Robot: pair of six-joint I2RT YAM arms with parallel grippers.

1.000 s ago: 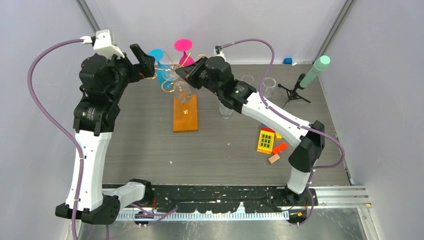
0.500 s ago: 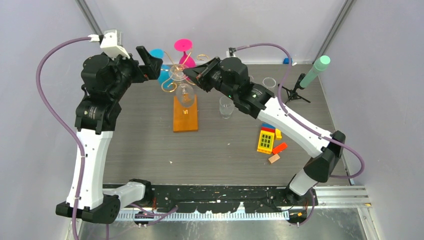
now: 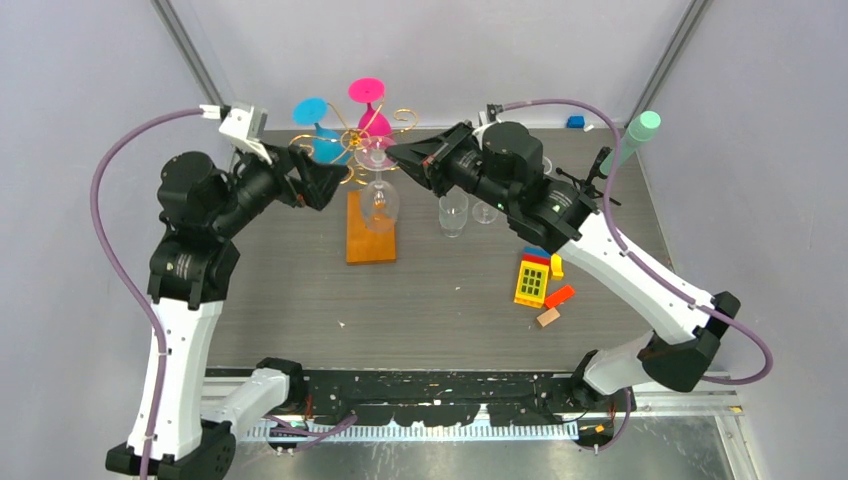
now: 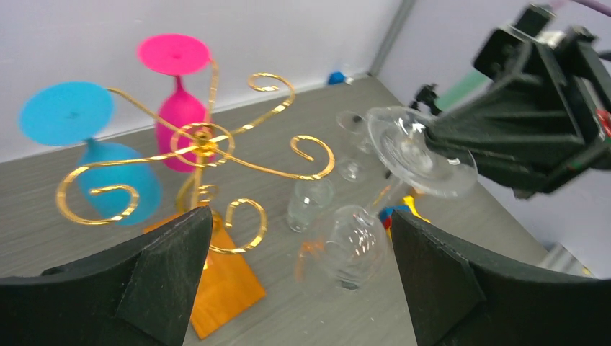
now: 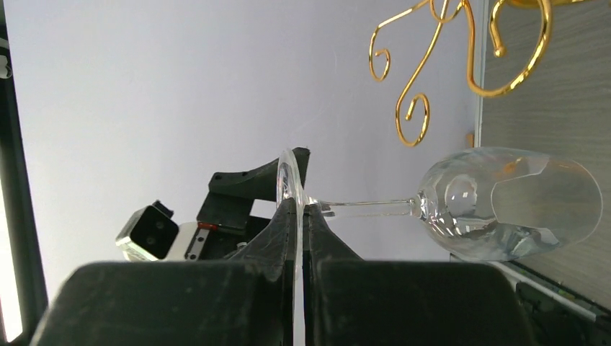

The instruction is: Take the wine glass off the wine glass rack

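Note:
The wine glass rack (image 3: pixel 352 145) is gold wire with scroll arms on an orange-brown base (image 3: pixel 366 240). It also shows in the left wrist view (image 4: pixel 204 140) and the right wrist view (image 5: pixel 432 58). My right gripper (image 3: pixel 396 155) is shut on the foot of a clear wine glass (image 3: pixel 380 205), gripper (image 5: pixel 297 210), glass (image 5: pixel 511 202). The glass (image 4: pixel 351 245) hangs tilted, bowl down, just right of the scroll arms and apart from them. My left gripper (image 3: pixel 318 186) is open and empty left of the rack (image 4: pixel 300 216). A pink glass (image 3: pixel 372 112) and a blue glass (image 3: pixel 318 132) hang on the rack.
Two small clear glasses (image 3: pixel 453 213) stand on the table right of the rack base. Toy blocks (image 3: pixel 535 280) lie at the front right. A black tripod with a mint-green tip (image 3: pixel 630 140) stands at the back right. Grey walls close in both sides.
My right gripper has carried the clear wine glass up, to the right and nearer. My left gripper has swung down and right toward the rack.

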